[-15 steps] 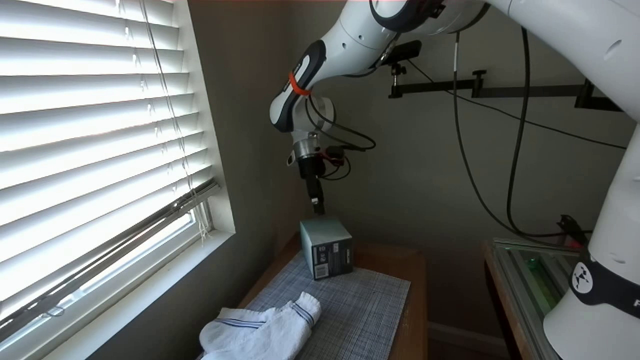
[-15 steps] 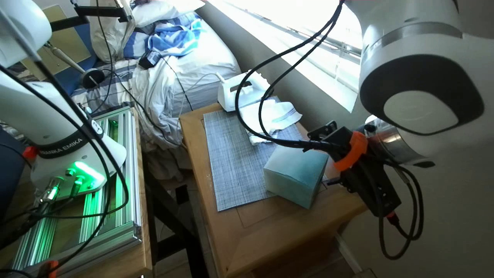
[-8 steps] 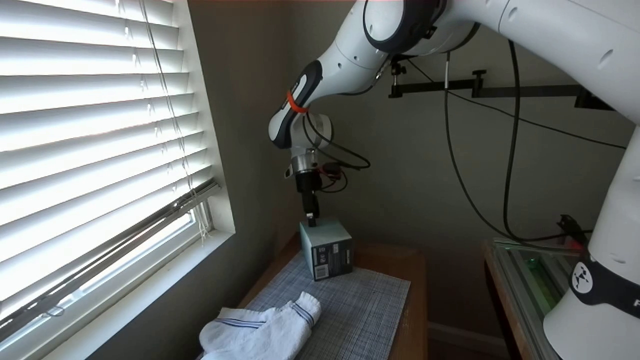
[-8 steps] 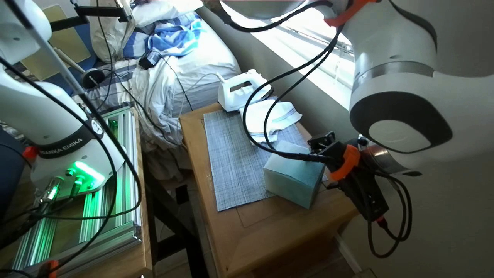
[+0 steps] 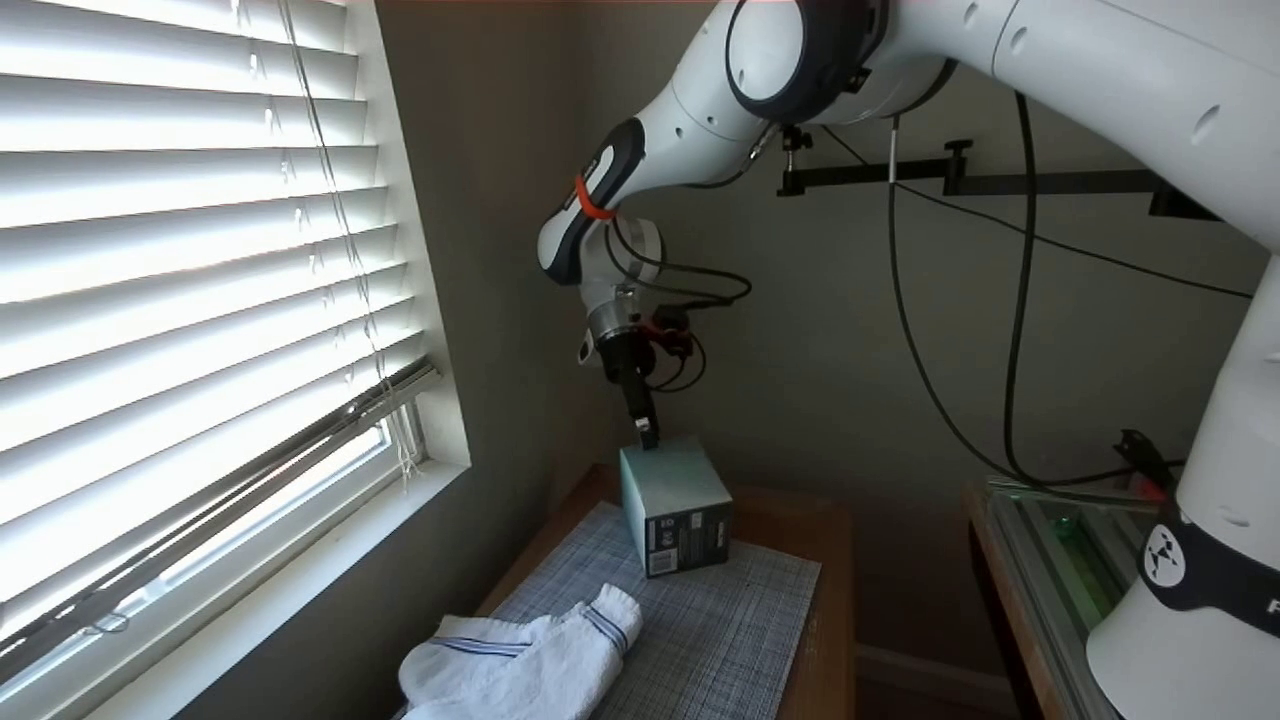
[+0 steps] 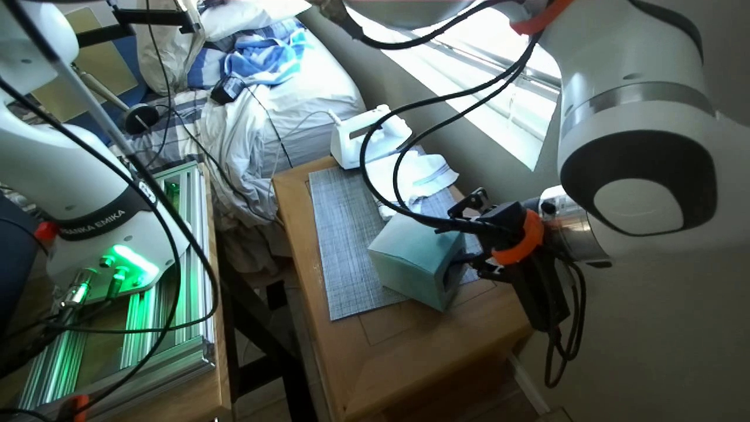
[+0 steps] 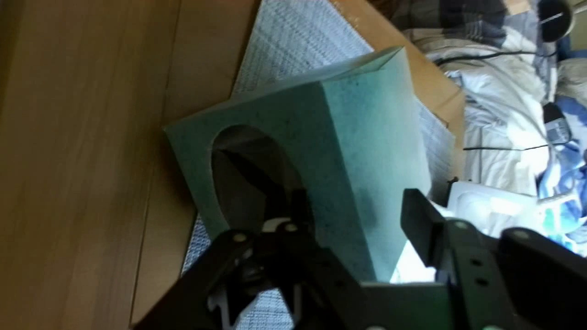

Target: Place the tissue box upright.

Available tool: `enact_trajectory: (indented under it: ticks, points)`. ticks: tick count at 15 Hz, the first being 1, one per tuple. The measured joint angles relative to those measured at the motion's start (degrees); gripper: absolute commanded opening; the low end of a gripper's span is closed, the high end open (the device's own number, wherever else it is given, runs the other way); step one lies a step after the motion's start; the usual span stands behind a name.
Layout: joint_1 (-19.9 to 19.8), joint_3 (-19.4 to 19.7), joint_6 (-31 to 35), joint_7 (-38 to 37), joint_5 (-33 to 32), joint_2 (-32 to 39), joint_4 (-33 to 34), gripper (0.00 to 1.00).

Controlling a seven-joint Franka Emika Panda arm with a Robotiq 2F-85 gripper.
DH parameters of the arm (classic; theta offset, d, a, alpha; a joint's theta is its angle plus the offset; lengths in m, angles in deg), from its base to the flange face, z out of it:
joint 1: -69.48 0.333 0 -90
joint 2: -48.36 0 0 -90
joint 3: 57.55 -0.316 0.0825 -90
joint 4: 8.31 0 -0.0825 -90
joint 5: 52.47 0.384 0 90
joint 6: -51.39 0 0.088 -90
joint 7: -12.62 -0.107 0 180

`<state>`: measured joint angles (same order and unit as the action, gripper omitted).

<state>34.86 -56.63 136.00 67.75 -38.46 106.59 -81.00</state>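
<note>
In an exterior view, far left, there's the base (image 6: 99, 199), a green light (image 6: 136, 262) blazing at its foot, and behind it the bed (image 6: 313, 111), sheets all rumpled. On to the table (image 6: 387, 375), with the mat (image 6: 345, 252) spread on top! The white appliance (image 6: 357, 149) stands at the mat's far edge, the cloth (image 6: 433, 173) crumpled right beside it. And here's the box (image 6: 416, 252), on its side on the mat, one lower corner poking out over bare wood; in an exterior view its printed end (image 5: 688, 540) shows a barcode. Black cables (image 6: 433, 221) loop across above it. Tight up on the right, the gripper (image 7: 353, 204), fingers well apart, low at the box face turned its way! An orange strap (image 6: 532, 241) wraps round just behind, and the arm (image 6: 638, 105) fills the far right.

Wrist view, left to right again: bare wood, then the oval opening (image 7: 229, 188) in that face, dark inside, with one finger (image 7: 298, 215) right at it; how deep, I can't tell. Across the gap, the opposite finger (image 7: 424, 224) is out over the box's paler upper side. Is either touching cardboard? Can't tell from here. Top right, the bedding, a black cord running over it.
</note>
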Motion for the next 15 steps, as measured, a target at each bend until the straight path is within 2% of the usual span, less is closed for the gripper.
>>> enact_trajectory:
  ticks: [4,6,8,9,11,15]
  points:
    - [-0.7,0.9,-11.4,-2.3,0.0,0.1,3.7,0.01]
    - [-1.0,0.9,-15.2,-3.2,0.0,0.2,5.3,0.0]
    - [-1.1,1.1,-16.2,-3.5,0.0,0.2,6.2,0.0]
    - [-1.1,1.2,-15.9,-3.8,0.0,0.2,6.5,0.26]
    - [-1.1,1.3,-13.2,-3.9,0.0,0.3,6.7,0.33]
    - [-1.2,1.3,-8.2,-3.6,0.0,2.6,7.4,0.62]
